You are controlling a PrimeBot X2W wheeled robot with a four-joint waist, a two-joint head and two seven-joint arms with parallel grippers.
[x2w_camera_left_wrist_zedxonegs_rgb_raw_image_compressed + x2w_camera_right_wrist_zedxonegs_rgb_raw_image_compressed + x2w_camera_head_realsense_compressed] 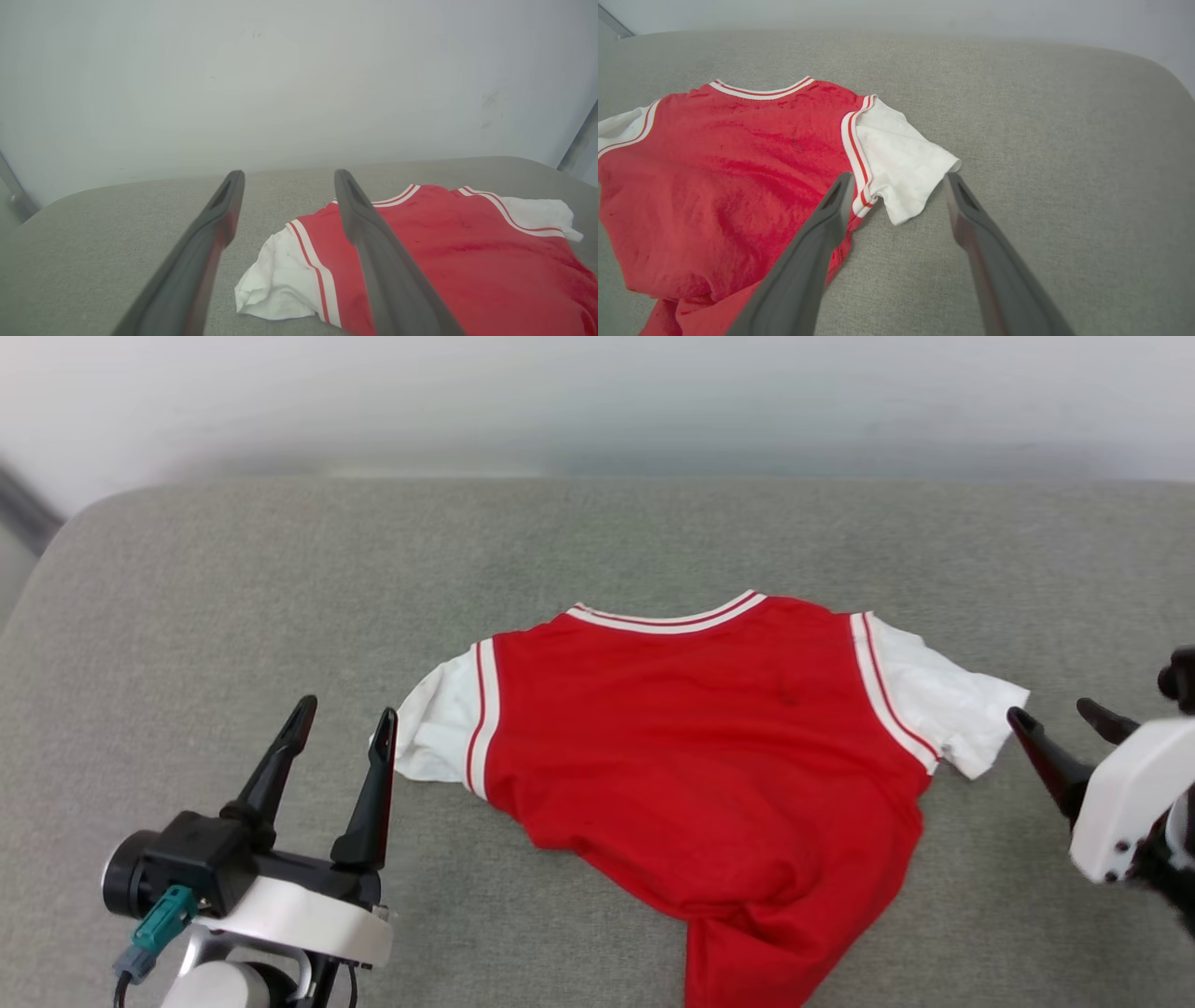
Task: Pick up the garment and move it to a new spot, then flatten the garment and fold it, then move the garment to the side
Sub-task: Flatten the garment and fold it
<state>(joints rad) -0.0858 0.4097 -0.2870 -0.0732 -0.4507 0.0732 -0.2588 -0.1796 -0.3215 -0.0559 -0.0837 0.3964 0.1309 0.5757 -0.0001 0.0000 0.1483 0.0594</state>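
The garment (pixel 709 728) lies spread, left gripper (pixel 346 707) at its 9 o'clock, right gripper (pixel 1053 711) at 3 o'clock, both jaws wide, empty

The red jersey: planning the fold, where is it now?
In the head view the red jersey lies on the grey cushion, between the left gripper and the right gripper.

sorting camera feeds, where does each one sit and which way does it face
head view: on the head, facing forward and down at the garment on the grey cushion; left pincer lower left, right pincer at right edge, both open
left wrist view: low on the left wrist, facing along its fingers toward the pale wall, one white sleeve between them
right wrist view: on the right wrist, tilted down along its fingers at the other sleeve
shared: both wrist views catch the striped neckline
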